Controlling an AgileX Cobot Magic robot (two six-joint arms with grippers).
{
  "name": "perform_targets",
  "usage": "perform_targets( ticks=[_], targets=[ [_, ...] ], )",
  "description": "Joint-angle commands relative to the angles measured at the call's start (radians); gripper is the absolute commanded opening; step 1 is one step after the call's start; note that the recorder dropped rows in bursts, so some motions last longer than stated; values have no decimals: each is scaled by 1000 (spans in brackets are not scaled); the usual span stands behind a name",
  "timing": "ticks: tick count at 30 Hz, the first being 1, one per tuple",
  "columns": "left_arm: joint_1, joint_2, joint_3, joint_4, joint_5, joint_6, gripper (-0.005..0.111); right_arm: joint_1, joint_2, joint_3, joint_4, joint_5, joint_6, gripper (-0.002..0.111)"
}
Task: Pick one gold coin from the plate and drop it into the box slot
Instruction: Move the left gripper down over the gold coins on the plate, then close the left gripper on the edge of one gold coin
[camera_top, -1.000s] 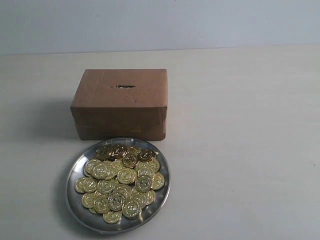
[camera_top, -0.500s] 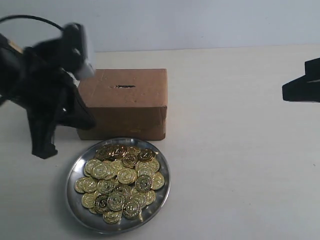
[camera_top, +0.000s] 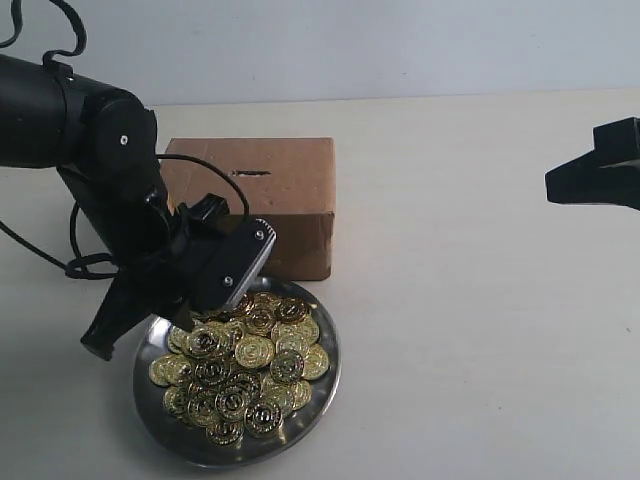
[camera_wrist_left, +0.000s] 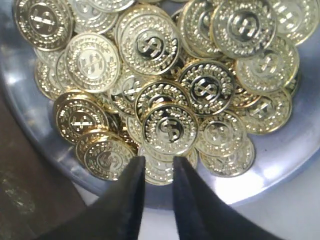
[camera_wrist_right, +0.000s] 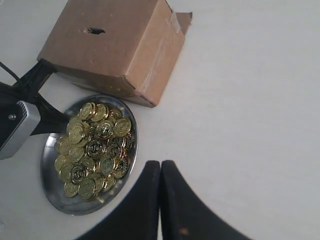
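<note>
The silver plate (camera_top: 318, 410) holds a heap of gold coins (camera_top: 250, 365) in front of the brown box (camera_top: 285, 205). The dark box slot (camera_top: 250, 173) is in the box's top face. My left gripper (camera_top: 185, 320) hangs over the plate's back-left rim. In the left wrist view the left gripper (camera_wrist_left: 158, 164) is open by a narrow gap above the coins (camera_wrist_left: 170, 130) at the edge of the plate (camera_wrist_left: 282, 165), and it holds nothing. My right gripper (camera_top: 552, 187) hovers far to the right. The right gripper (camera_wrist_right: 160, 165) is shut and empty.
The left arm (camera_top: 100, 140) and its cables cross the box's left end. The right wrist view shows the box (camera_wrist_right: 145, 55), slot (camera_wrist_right: 94, 31), plate (camera_wrist_right: 52, 192) and coins (camera_wrist_right: 92, 150) from above. The pale table (camera_top: 470, 330) runs between plate and right gripper.
At first no arm was in view. The left arm has swung in from the left and come down over the plate. The right gripper has come in at the right edge.
</note>
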Motion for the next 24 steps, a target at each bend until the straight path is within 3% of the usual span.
perform_targets(
  ticks=[1, 4, 13, 24],
  targets=[
    [-5, 0, -8, -2, -4, 124, 46, -5, 0, -5, 12, -8, -15, 0],
    [-5, 0, -8, -2, -6, 174, 57, -5, 0, -5, 12, -8, -15, 0],
    [-5, 13, 13, -8, -18, 283, 57, -5, 0, -5, 14, -8, -19, 0],
    [-8, 41, 28, -10, -74, 286, 57, -5, 0, -5, 14, -8, -19, 0]
  ],
)
